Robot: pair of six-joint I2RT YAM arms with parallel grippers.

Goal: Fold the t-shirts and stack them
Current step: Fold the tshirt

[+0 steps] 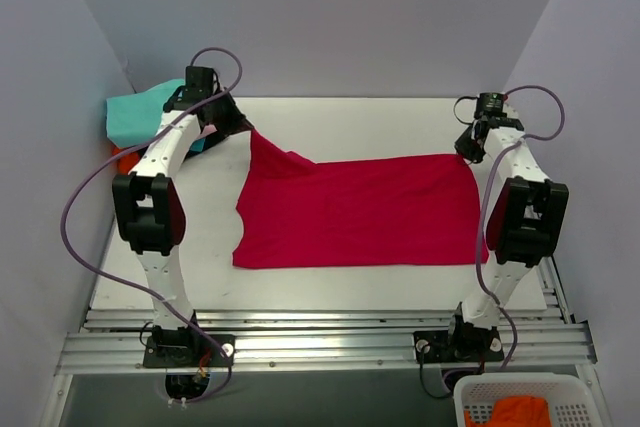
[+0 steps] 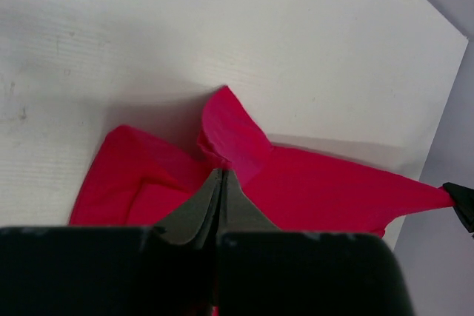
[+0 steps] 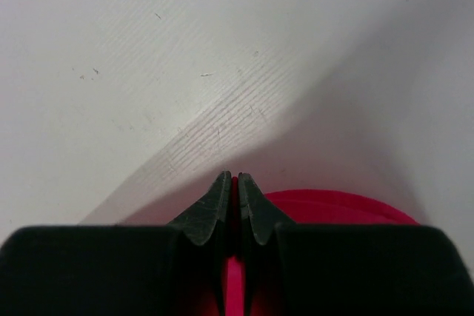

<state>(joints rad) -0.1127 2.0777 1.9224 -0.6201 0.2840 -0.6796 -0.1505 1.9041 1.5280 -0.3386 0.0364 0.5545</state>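
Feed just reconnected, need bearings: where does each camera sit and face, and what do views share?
Top external: above and behind, looking down at the table; left gripper and right gripper show, pinching far corners of the red t-shirt.
Left wrist: on that wrist, facing the shirt past its shut fingers.
Right wrist: likewise, past shut fingers at bare table.
Shared: the shirt, all three.

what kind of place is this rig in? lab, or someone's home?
Most likely a lab test cell: a white table boxed in by plain walls, a left arm and right arm bolted to aluminium rails, and a crimson t-shirt laid across it.
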